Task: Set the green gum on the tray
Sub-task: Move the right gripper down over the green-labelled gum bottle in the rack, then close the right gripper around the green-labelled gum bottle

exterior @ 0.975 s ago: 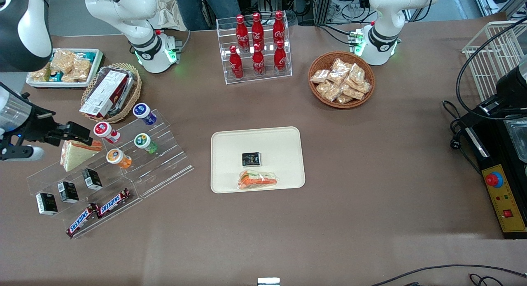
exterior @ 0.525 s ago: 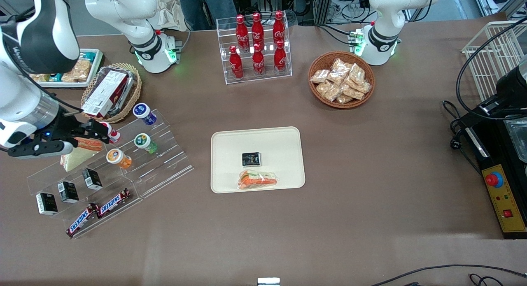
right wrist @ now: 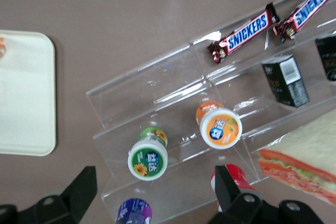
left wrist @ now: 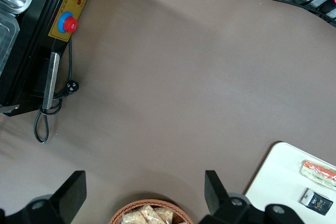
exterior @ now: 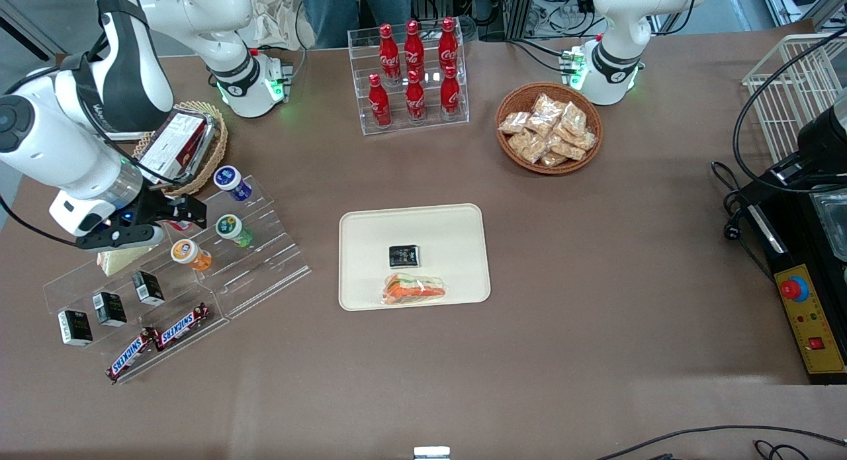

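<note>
The green gum is a small bottle with a green, white-rimmed lid, lying on the clear acrylic stepped stand. It also shows in the right wrist view. My gripper hovers above the stand, close beside the green gum, toward the working arm's end. In the wrist view the gripper is open and empty, with the gum's lid just off the gap between the fingers. The cream tray lies mid-table and shows in the wrist view.
An orange-lidded bottle and a blue-lidded bottle flank the gum on the stand; a red-lidded one lies under my gripper. Snickers bars, black boxes and a sandwich share the stand. The tray holds a black packet and a wrapped sandwich.
My arm has swung over the stand toward the bottles. The gripper now covers the red-lidded bottle and sits beside the green gum. Nothing on the table has moved.
</note>
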You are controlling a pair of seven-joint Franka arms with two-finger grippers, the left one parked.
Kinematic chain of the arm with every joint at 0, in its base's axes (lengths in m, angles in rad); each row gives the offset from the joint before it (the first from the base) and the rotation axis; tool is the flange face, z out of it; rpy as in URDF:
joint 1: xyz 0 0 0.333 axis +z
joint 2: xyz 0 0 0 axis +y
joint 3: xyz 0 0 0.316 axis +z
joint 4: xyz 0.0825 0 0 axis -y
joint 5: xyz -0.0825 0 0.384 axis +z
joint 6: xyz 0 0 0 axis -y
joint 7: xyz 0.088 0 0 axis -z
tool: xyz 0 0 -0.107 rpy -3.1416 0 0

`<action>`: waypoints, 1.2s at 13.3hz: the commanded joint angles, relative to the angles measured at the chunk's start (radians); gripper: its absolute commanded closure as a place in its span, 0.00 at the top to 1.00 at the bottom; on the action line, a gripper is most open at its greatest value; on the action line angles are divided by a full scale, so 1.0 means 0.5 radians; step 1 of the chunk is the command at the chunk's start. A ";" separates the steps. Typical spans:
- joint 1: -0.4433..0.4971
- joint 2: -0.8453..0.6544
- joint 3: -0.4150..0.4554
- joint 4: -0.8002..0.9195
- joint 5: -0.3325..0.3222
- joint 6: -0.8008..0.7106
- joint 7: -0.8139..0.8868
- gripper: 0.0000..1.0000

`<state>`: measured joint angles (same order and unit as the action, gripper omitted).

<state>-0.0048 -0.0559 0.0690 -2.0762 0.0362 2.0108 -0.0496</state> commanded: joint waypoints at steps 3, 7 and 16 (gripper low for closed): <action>0.037 -0.060 0.049 -0.222 -0.026 0.181 -0.017 1.00; 0.040 -0.033 0.052 -0.351 -0.026 0.347 -0.014 1.00; 0.086 0.109 0.055 -0.495 -0.029 0.546 0.004 0.99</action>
<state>0.0325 -0.0033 0.0988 -2.2885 0.0361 2.2283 -0.0546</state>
